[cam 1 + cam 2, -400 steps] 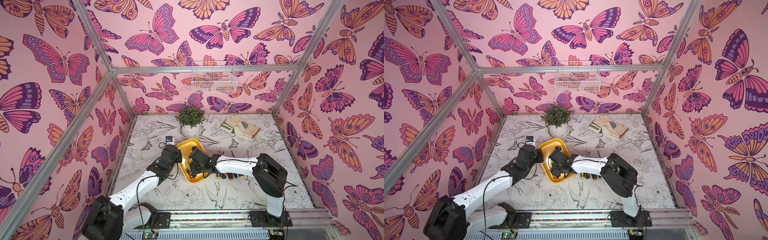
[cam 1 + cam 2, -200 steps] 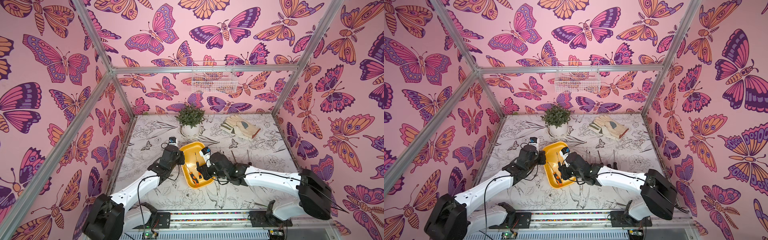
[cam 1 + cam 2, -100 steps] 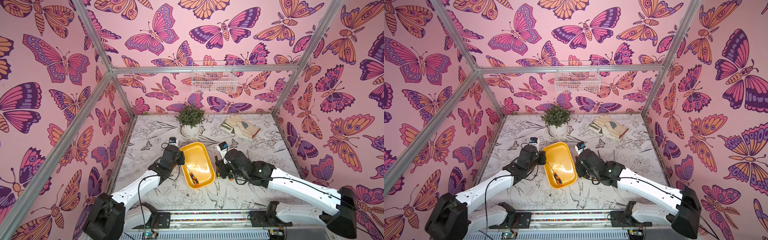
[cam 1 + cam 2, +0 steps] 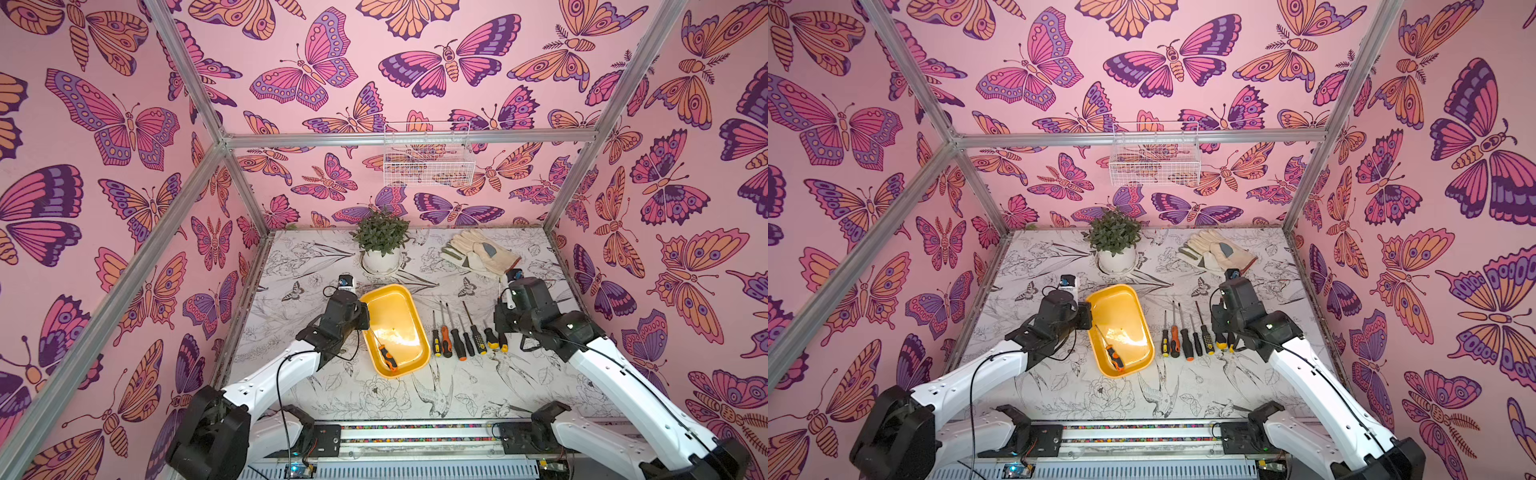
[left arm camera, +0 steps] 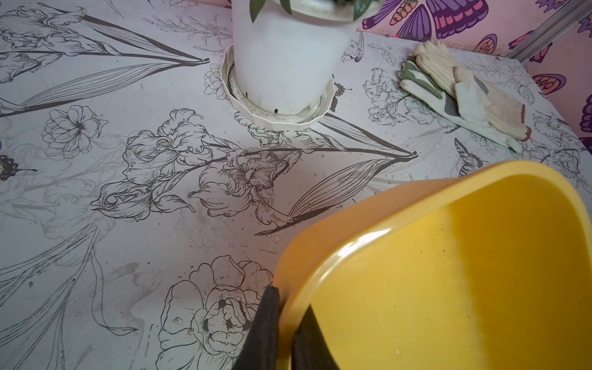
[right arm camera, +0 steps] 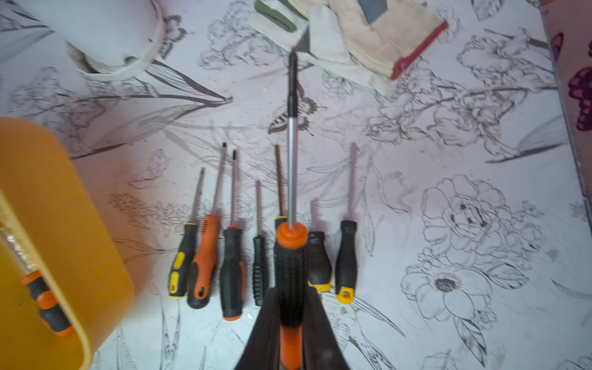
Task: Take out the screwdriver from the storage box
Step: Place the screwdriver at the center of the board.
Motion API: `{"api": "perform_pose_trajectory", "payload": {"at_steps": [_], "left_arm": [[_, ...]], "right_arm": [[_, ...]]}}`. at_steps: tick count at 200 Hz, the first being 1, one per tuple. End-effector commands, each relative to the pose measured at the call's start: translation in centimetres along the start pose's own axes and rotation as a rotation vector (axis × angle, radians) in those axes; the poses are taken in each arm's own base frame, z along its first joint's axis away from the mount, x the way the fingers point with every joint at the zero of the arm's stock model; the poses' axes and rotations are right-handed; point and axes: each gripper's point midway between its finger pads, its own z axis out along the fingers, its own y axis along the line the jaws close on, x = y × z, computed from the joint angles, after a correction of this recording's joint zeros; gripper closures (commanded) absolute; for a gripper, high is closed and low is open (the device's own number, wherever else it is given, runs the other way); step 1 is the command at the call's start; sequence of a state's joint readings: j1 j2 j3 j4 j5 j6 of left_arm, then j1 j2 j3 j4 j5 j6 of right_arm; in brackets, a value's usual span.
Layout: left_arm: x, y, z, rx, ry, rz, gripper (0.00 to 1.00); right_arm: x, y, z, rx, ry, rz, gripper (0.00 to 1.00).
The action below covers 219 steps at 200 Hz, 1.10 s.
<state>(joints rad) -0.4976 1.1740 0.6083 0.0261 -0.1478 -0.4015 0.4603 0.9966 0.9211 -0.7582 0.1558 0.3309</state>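
left tool: closed on the left rim of the storage box, one finger outside the wall and one inside; it holds nothing else.
right tool: clamped on the black-and-orange handle of the held screwdriver.
held screwdriver: already out of the box, over the right part of the screwdriver row. Shaft points far, parallel to the row. Can't tell if it touches the worktop.
row: lies on the worktop between the box and the right tool, handles near, tips far.
box contents: one boxed screwdriver with an orange-and-black handle. Nothing else visible inside.
boxed screwdriver pose: near half of the box, close to the left wall. Long axis diagonal, handle near-right, tip far-left.
key relation: boxed screwdriver lies left of the right tool, beyond the whole row.
nearer arm: the left, but it is busy steadying the box.
likely next: set the held one down in line, then the right tool crosses over the row to the handle.
risk: the diagonal axis calls for wrist rotation, and the left wall crowds the grasp.
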Motion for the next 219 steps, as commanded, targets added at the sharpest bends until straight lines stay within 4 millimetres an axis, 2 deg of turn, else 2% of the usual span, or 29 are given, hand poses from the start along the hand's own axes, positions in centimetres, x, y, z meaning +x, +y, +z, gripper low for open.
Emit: {"api": "perform_pose_trajectory", "payload": {"at_steps": [1,69,128,180,219], "left_arm": [[0.1,-0.3,-0.1,0.023,0.001,-0.003,1.0],[0.1,-0.3,-0.1,0.022,0.002,-0.003,1.0],[0.2,-0.2,0.0,0.023,0.0,-0.004,1.0],[0.2,-0.2,0.0,0.028,-0.003,-0.01,1.0],[0.3,-0.3,0.1,0.035,-0.001,-0.018,1.0]], "right_arm": [[1.4,-1.7,0.7,0.023,0.095,-0.013,1.0],[1.2,-5.9,4.1,0.129,0.227,0.022,1.0],[1.3,-7.4,7.2,0.181,0.296,0.045,1.0],[2.1,-9.0,8.7,0.197,0.326,0.089,1.0],[3.0,-9.0,10.3,0.162,0.376,0.115,1.0]]}}
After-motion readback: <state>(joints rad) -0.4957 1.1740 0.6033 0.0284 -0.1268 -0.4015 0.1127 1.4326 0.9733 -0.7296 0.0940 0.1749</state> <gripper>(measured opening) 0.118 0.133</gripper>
